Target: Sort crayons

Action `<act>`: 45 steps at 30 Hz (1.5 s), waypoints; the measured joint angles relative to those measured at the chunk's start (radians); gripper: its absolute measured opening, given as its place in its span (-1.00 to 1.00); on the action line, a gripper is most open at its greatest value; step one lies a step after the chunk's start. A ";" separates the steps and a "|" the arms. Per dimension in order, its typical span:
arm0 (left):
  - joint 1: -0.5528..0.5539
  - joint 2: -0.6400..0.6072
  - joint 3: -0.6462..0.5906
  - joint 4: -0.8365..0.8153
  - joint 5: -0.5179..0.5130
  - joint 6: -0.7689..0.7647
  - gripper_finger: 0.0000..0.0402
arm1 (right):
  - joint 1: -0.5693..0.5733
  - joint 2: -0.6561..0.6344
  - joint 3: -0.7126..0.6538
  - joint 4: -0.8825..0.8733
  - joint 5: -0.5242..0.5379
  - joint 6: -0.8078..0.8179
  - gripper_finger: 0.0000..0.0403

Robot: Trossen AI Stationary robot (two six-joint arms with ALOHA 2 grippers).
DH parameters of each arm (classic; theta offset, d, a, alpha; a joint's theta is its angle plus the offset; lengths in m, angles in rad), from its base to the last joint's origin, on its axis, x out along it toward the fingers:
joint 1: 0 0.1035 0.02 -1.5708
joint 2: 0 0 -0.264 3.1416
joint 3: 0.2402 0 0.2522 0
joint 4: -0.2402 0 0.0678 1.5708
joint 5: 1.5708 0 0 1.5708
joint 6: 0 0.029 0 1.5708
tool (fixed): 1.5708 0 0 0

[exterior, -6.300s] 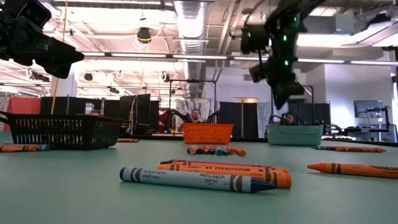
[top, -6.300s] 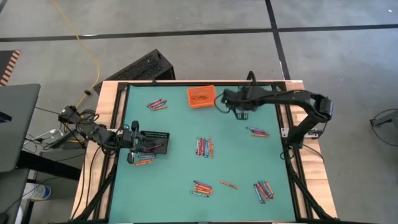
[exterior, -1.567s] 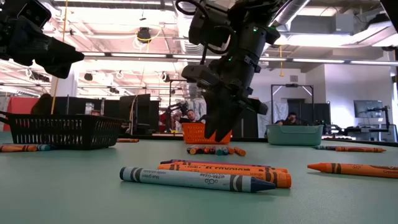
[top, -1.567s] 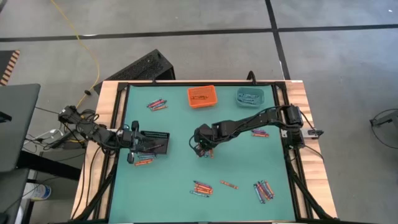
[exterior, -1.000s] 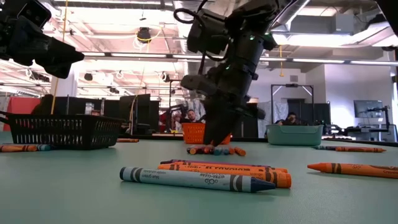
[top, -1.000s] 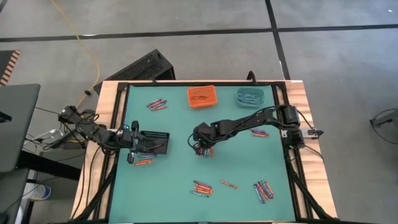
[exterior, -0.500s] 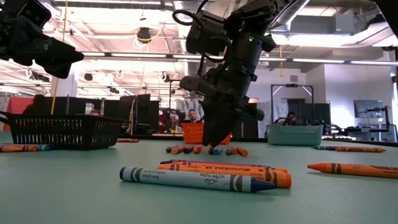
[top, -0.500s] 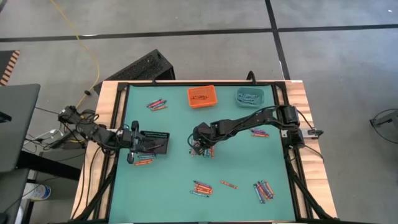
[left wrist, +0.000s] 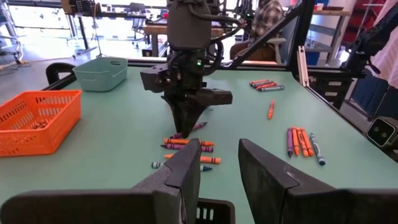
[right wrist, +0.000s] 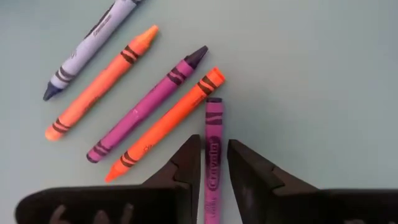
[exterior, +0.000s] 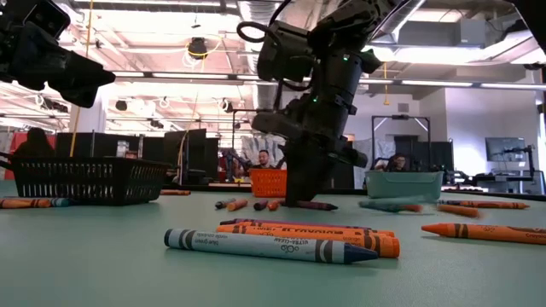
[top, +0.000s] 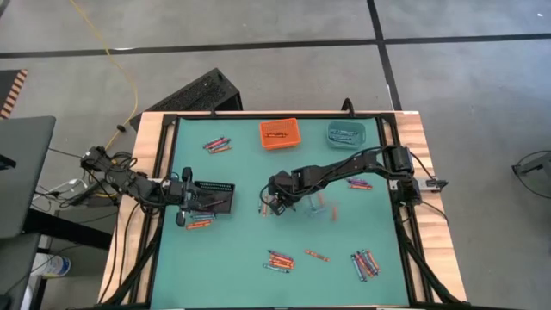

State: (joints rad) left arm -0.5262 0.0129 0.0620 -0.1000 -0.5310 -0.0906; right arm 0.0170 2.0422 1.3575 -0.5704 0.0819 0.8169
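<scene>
My right gripper [top: 274,205] stands at the table's middle, pointing steeply down into a scattered bunch of crayons [right wrist: 155,106]. Its fingertips [right wrist: 214,163] are slightly apart, with a magenta crayon [right wrist: 213,134] on the mat between them. Orange, purple and lavender crayons lie flat just beyond. Other crayons [exterior: 388,205] lie blurred to the right. My left gripper [left wrist: 219,152] waits, open, level above the black basket [top: 215,196] at the table's left, with nothing between its fingers. My right gripper straddles the magenta crayon's rear half [right wrist: 214,168] from above, slanting, with the crayon running along the fingers. The crayon lies flat on the mat. One finger [right wrist: 191,163] sits close against its side; a sliver of mat shows by the other. Whether they touch I cannot tell.
An orange bin [top: 279,133] and a teal bin [top: 345,133] stand at the far edge. More crayon groups [top: 199,223] lie at the far left [top: 217,144], beside the black basket, at the right [top: 358,182] and along the near side [top: 278,259], [top: 365,262].
My right gripper has come down from near the teal bin to the middle bunch and turned. The bunch, tight a second ago, has spread out: some crayons have slid toward the left, and a teal and an orange one have rolled off toward the table's right edge.
</scene>
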 joint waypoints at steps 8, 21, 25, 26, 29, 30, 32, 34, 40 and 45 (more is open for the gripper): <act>0.000 0.000 0.000 0.000 0.000 0.000 -0.51 | 0.002 0.000 0.000 0.001 0.050 -0.134 -0.62; 0.000 0.000 0.000 0.000 0.000 0.000 -0.51 | 0.006 0.000 0.063 0.012 0.099 -0.206 -0.98; 0.000 0.000 0.000 0.000 0.000 0.000 -0.51 | 0.007 -0.022 0.124 0.030 0.149 -0.251 -0.99; 0.000 0.000 0.000 0.000 0.000 0.000 -0.51 | 0.011 -0.022 0.138 0.052 0.164 -0.259 -0.99; 0.000 0.000 0.000 0.000 0.001 0.000 -0.51 | 0.031 -0.020 0.157 0.186 0.183 -0.365 -0.99; 0.000 0.000 0.000 0.000 0.001 0.000 -0.51 | 0.038 -0.020 0.159 0.276 0.182 -0.395 -0.99; 0.000 0.000 0.000 0.000 0.000 0.000 -0.51 | 0.050 -0.021 0.158 0.449 0.169 -0.442 -0.99; 0.000 0.000 0.000 0.000 0.000 0.000 -0.51 | 0.066 -0.011 0.158 0.588 0.158 -0.481 -0.99; 0.000 0.000 0.000 0.000 0.001 0.000 -0.51 | 0.062 0.044 0.158 0.852 0.143 -0.514 -0.99; 0.000 0.000 0.000 -0.001 0.001 0.000 -0.51 | 0.022 0.152 0.215 0.908 0.092 -0.511 -0.99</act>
State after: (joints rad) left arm -0.5262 0.0128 0.0620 -0.1005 -0.5297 -0.0906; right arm 0.0394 2.1941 1.5722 0.3374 0.1734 0.3058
